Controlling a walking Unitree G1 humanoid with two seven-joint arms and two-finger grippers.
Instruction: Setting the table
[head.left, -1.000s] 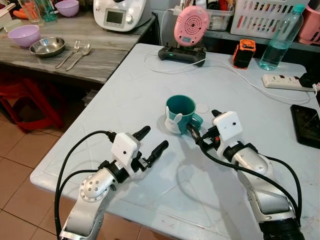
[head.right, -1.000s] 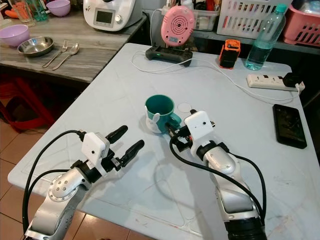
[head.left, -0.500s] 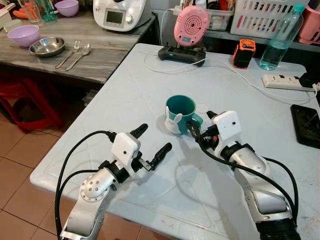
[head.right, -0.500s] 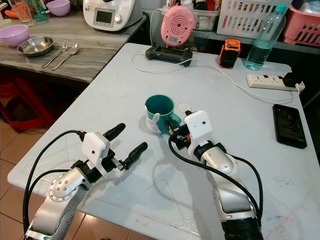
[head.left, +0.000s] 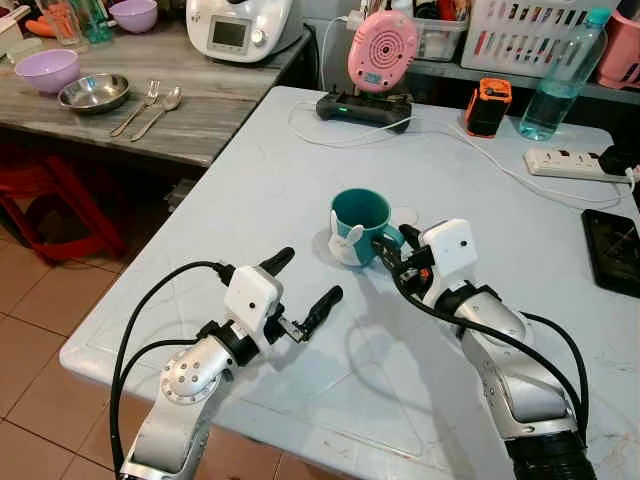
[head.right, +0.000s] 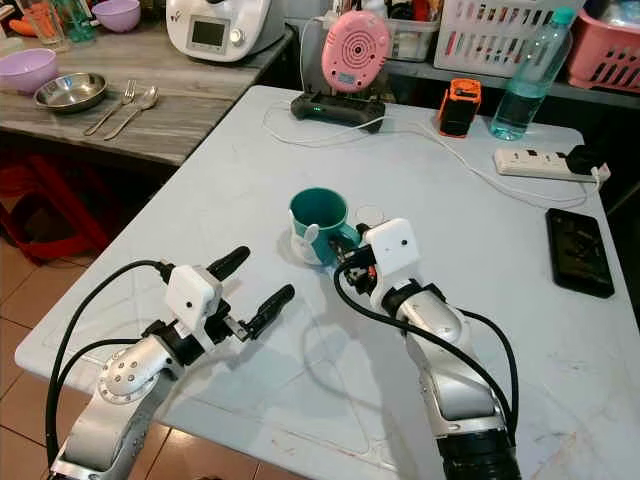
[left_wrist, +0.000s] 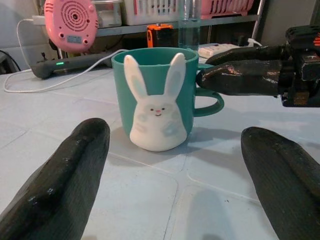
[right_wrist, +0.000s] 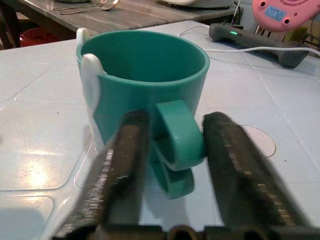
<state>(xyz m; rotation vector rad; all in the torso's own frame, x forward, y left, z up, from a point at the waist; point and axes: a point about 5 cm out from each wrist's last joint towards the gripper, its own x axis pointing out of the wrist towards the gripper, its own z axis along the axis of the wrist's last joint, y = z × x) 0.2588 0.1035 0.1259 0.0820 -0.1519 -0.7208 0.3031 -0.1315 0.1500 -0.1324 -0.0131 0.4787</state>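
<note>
Stood on a pale table (head.left: 250, 180), near its middle, well clear of the clutter along the far edge. Placed upright there: a teal mug (head.left: 357, 226) with a white rabbit on its side, handle turned toward the robot's right, probably so that arm could reach it without crossing over.

Lined up on that handle (right_wrist: 175, 135): the right gripper (right_wrist: 172, 145), one finger either side of the loop, parted just wider than it. Close beside it, perhaps brushing, not yet pinching. Judged to be the start of a grasp, with the squeeze still to come.

Held low over the table nearer the front edge: the left gripper (head.left: 297, 284), spread wide, gripping nothing, touching nothing, aimed at the mug from short of it, perhaps ready to steady it.
</note>
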